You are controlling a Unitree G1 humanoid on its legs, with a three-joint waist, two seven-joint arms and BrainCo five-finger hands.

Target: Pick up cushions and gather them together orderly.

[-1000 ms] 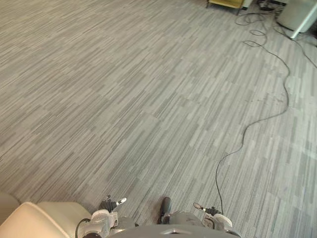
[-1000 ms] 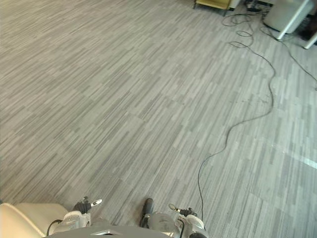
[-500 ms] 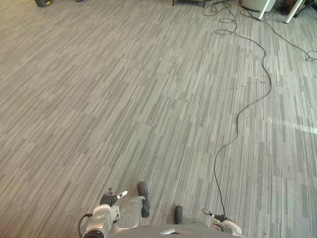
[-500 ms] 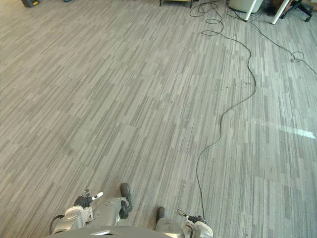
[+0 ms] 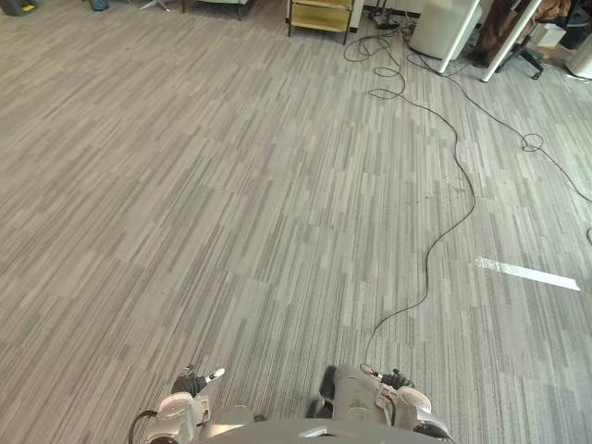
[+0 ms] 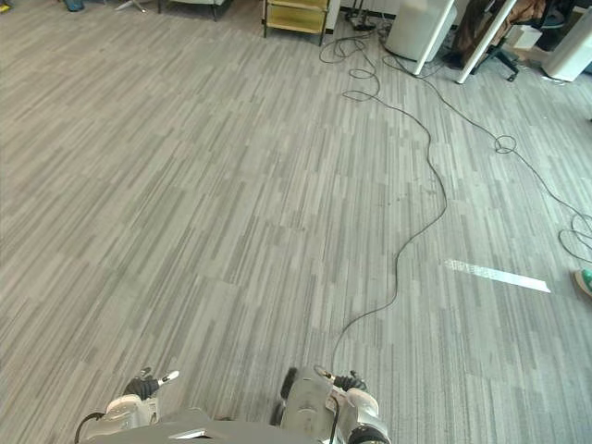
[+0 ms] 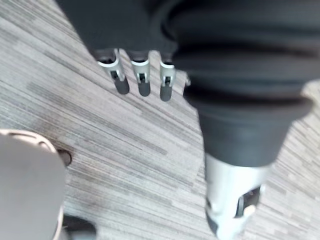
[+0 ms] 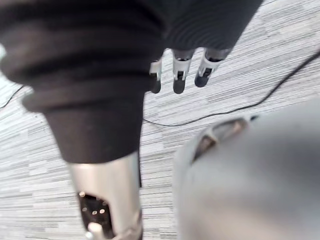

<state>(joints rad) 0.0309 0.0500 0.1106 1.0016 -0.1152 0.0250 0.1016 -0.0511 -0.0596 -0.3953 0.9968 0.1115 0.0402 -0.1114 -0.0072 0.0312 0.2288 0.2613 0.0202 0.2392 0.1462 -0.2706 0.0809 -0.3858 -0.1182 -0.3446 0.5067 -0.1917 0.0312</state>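
Grey striped carpet [image 5: 240, 185] stretches ahead of me, and no cushion lies on it. My left hand [image 5: 191, 382] hangs low at the bottom left, and my right hand [image 5: 398, 381] hangs at the bottom right. In the left wrist view the left hand's fingers [image 7: 143, 82] point straight down over bare carpet and its thumb [image 7: 232, 210] stands apart, with nothing held. The right wrist view is alike: straight fingers [image 8: 178, 76] and a free thumb [image 8: 107, 200] above the carpet.
Far ahead stand a low yellow-wood shelf [image 5: 321, 13], white slanted table legs [image 5: 462, 35] beside a white box [image 5: 435, 26], and a chair base [image 5: 527, 57]. Loose cables [image 5: 532, 141] coil on the floor at the right. A bright streak [image 5: 527, 273] marks the carpet.
The camera has swung round. The beige cushion at the lower left edge one second ago has slid out of the picture, and furniture has come into view far ahead. Both hands stay low.
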